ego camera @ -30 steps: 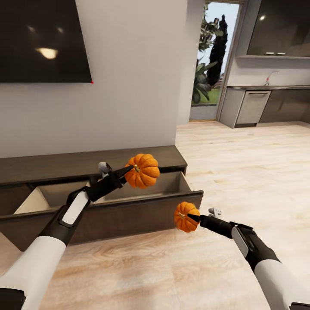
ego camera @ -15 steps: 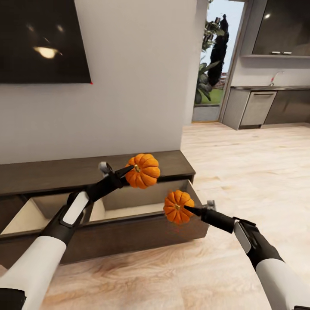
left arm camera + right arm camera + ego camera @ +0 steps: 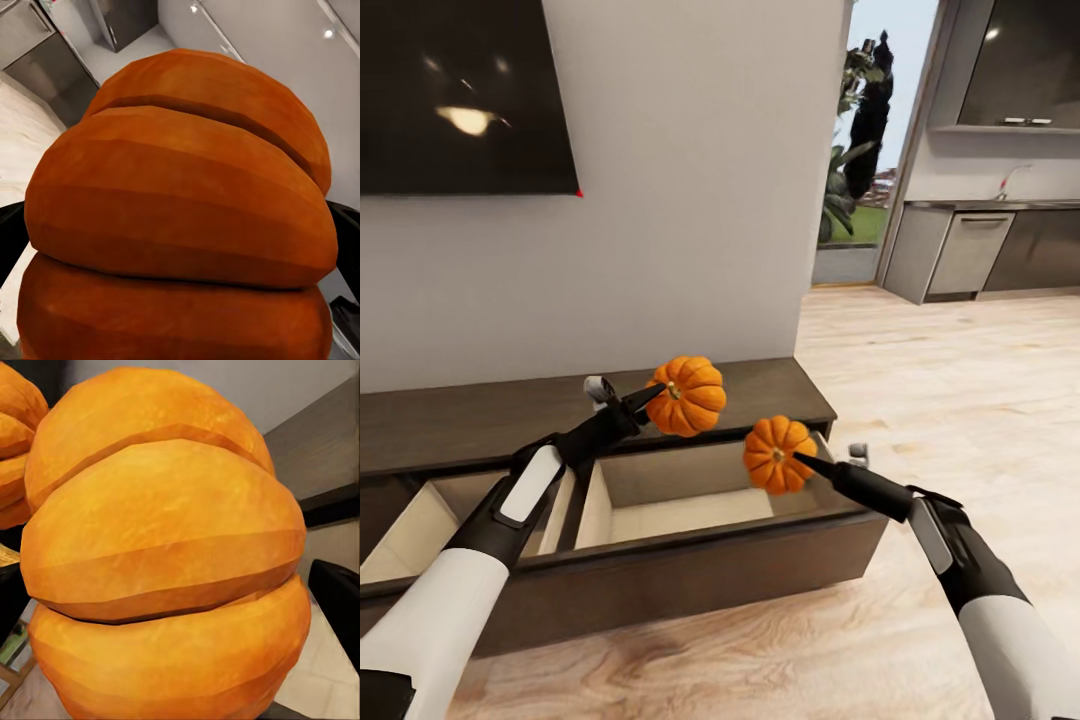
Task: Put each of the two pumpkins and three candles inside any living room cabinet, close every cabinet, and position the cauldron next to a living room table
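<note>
Holding one pumpkin apiece. Right gripper [image 3: 807,462] clamped on the smaller pumpkin [image 3: 779,455], poised above the cabinet's [image 3: 780,385] open drawer [image 3: 700,515], at its right end; drop lies straight below. Left gripper [image 3: 650,400] grips the larger pumpkin [image 3: 687,396] over the drawer's back edge. Both ribbed, orange, stems toward the grippers.

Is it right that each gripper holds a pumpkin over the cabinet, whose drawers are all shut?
Not quite. The head view shows the cabinet drawers pulled open, pale inside. The rest holds: the left gripper and right gripper each hold a pumpkin above it.
</note>
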